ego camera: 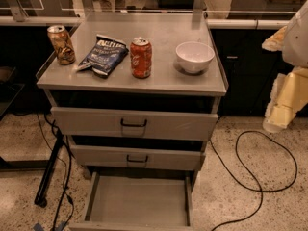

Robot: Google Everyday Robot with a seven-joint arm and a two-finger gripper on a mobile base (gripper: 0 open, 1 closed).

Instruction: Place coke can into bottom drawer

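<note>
"camera view is all we have," says the first. "where's the coke can (141, 57)?"

"upright on the bench (163, 35), near the front edge, between a blue chip bag (102, 55) on the picture's left and a white bowl (195, 57) on its right. it touches neither. a gold-brown can (61, 44) stands apart at the far left corner; that one isn't ours."

"and the bottom drawer (137, 201)?"

"pulled well out at the foot of the cabinet, its flat tray bare as far as i can see. the two upper drawers (168, 124) with black handles sit above it, far less open."

"the claw (280, 110)?"

"off at the right edge of the picture, well apart from the can and higher than the bench top. whether it is spread or pressed together i cannot tell."

"so which step?"

"i'd judge it the reach for the can: the drawer is ready, the grasp not yet made."

"what does the next move call for?"

"the claw should stay above bench height and come in towards the can, passing the bowl without knocking it. then it should pinch the can's body and keep it upright. the later descent is best made out over the tray, away from the jutting upper drawers."
</note>
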